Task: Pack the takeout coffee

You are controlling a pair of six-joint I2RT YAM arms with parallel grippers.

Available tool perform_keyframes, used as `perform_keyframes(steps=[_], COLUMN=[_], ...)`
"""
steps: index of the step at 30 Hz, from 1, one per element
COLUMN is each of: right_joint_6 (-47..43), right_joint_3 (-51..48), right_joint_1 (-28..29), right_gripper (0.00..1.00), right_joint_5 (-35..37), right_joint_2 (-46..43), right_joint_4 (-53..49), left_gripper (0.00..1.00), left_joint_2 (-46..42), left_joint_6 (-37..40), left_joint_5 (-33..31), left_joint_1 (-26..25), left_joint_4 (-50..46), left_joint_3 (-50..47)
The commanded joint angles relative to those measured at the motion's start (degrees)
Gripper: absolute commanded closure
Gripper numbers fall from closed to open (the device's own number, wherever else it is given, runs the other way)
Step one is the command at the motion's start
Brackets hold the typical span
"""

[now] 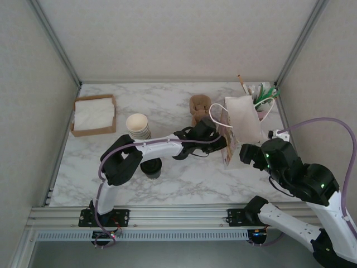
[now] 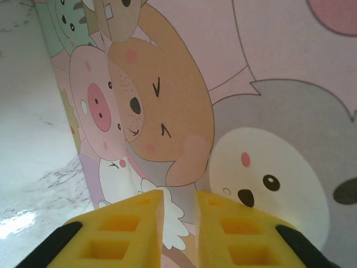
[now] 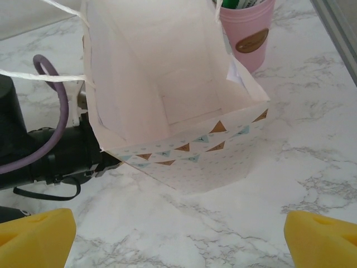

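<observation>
Left claw [image 2: 178, 223] sat with its yellow fingers [image 2: 128, 229] nearly together, a slim gap between, hard against the paper bag [image 2: 251, 111] and its cartoon pig and bear. Pinching paper or not, I couldn't tell. Right claw [image 3: 178, 240] gaped wide before the bag's mouth, white inside showing. Beyond the bag, a pink cup [image 3: 251, 33] held green-topped sticks, its round label unreadable. The takeout coffee [image 1: 151, 167] stood on the table under the left arm, well apart from the bag, near the stack of cups [image 1: 138, 125].

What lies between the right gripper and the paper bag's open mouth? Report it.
Only bare marble table. In the right wrist view, the right gripper, open, faces the paper bag with nothing but tabletop between.
</observation>
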Motion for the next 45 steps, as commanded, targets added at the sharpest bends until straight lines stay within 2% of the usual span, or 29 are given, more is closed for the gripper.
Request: perform_keyframes(steps=[1,5,10,17,24,31,36,40,45], right_joint_6=[-2.0,-3.3,-5.6,-9.0,-12.4,-15.2,-16.4,-16.6,-17.0], right_joint_3=[1.2,1.6,3.4,7.1,15.4,25.8,34.6,43.2,55.0], right_joint_1=[-0.3,-0.3,-0.2,-0.3,-0.3,-0.3,-0.2,-0.3,1.8], right_gripper=[0.03,0.01,0.01,0.01,0.01,0.01,0.01,0.09,0.16], right_joint_5=[-1.3,-3.2,-5.6,-10.0,-15.2,-21.3,-25.1,-26.6,-22.2], right_joint_2=[0.8,1.2,1.4,0.5,5.5,17.3,28.6,39.1,51.9], right_joint_4=[0.6,1.6,2.2,4.9,5.6,6.2,6.4,4.7,0.6], left_gripper=[0.78,0.78,0.71,0.51,0.3,0.01,0.0,0.0,0.0], left_joint_2=[1.8,1.6,-3.0,-11.0,-22.9,-40.7,-53.4,-61.6,-67.8], left_joint_6=[0.1,0.5,0.6,0.8,3.0,7.5,10.3,10.9,11.3], left_joint_5=[1.5,1.1,-0.5,-2.9,-8.7,-21.1,-29.6,-32.6,-34.1], left_joint_1=[-0.5,-0.5,-0.5,-0.5,-0.5,0.6,2.0,4.0,5.8], left_joint_4=[0.6,-0.4,-1.4,-3.1,-7.3,-14.4,-18.8,-19.6,-20.9], left_joint_3=[3.3,3.8,-0.2,-4.5,-9.1,-16.5,-21.6,-26.4,-30.4])
